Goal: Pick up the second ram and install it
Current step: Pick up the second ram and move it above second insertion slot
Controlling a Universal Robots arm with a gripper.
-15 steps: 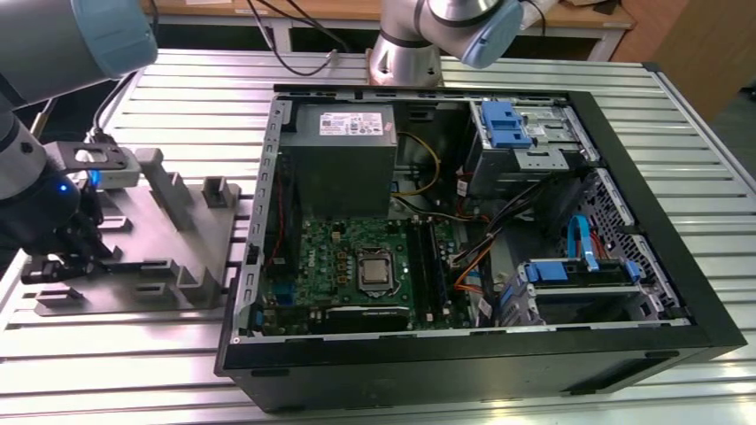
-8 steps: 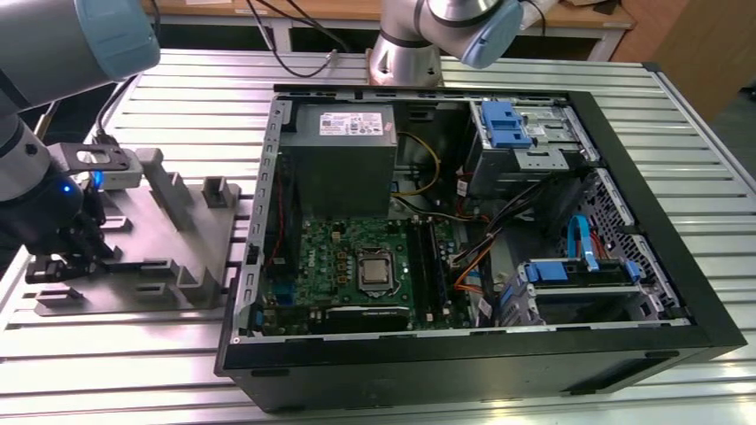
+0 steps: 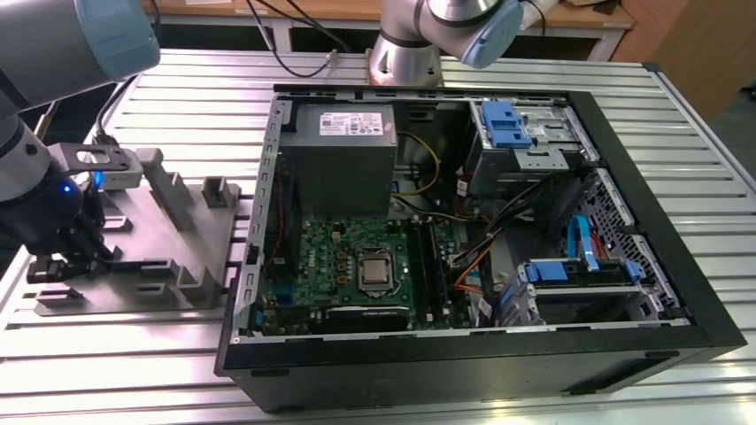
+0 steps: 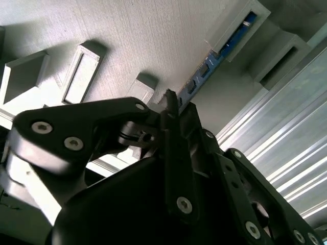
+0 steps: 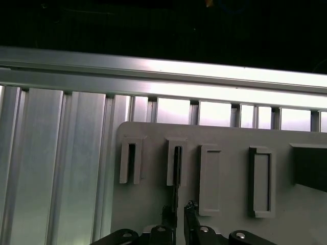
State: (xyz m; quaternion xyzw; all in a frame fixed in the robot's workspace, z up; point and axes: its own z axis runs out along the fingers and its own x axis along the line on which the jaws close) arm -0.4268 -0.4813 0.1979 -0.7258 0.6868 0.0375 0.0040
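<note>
my gripper (image 5: 179, 217) straddles the second ram (image 5: 177, 171), upright in its grey fixture (image 5: 230, 140) slot. whether i've clamped it i cannot tell. it isn't lifted yet, nor seated in the computer case (image 3: 473, 354).

Your arm (image 3: 83, 40) is arching over from its base (image 3: 408, 53), with the big elbow joint sitting high at the exterior view's left. The wrist (image 3: 30, 177) is pointing straight down and the gripper (image 3: 53, 266) is hanging low beneath it. In both wrist views its black fingers (image 5: 190, 214) are lying almost together, closing around the thin edge of the second ram (image 4: 204, 69), with the linkages folded in.
</note>
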